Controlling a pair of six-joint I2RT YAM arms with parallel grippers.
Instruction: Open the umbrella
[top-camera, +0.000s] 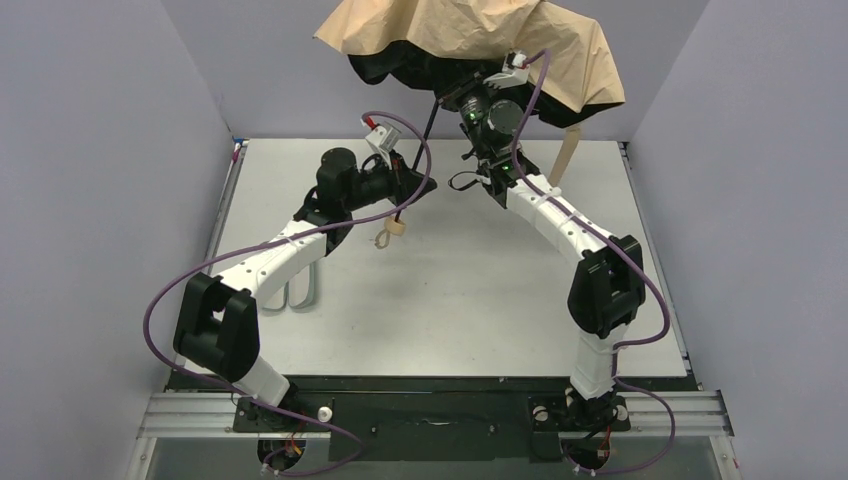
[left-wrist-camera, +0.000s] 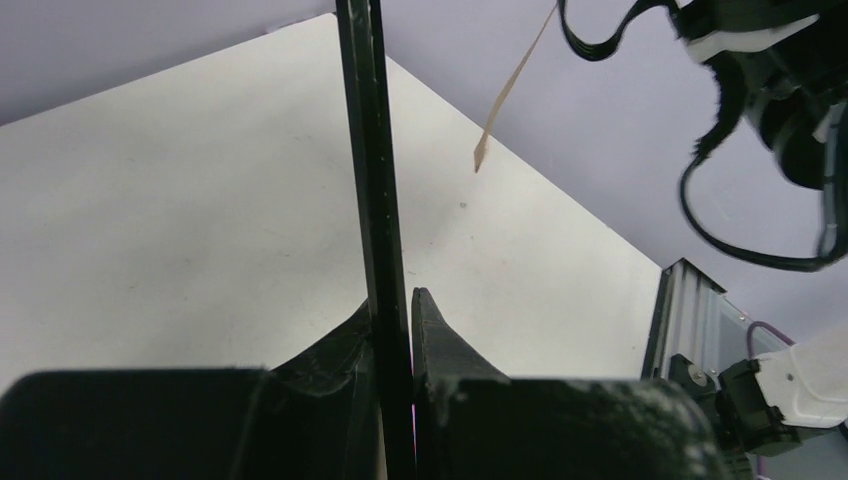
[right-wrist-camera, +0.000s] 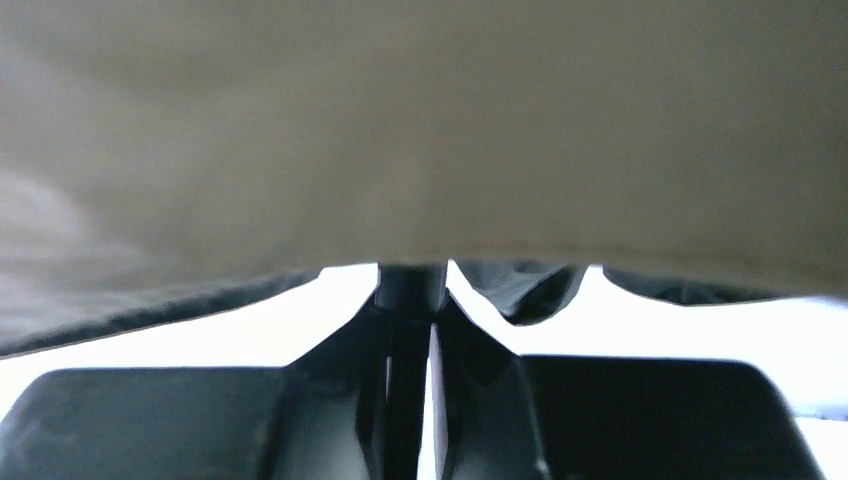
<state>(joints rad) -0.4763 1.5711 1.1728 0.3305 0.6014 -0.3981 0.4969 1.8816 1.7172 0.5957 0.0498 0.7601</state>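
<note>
Jaws clamped — left gripper (left-wrist-camera: 392, 302) on umbrella shaft (left-wrist-camera: 362, 150) | right gripper (right-wrist-camera: 410, 285) likewise

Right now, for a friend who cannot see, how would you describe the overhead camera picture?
Two white-and-black robot arms hold a tan umbrella up over the far end of a white table, its canopy drooping, only partly spread. The left gripper clamps the thin black shaft; the right gripper reaches up beneath the canopy.
</note>
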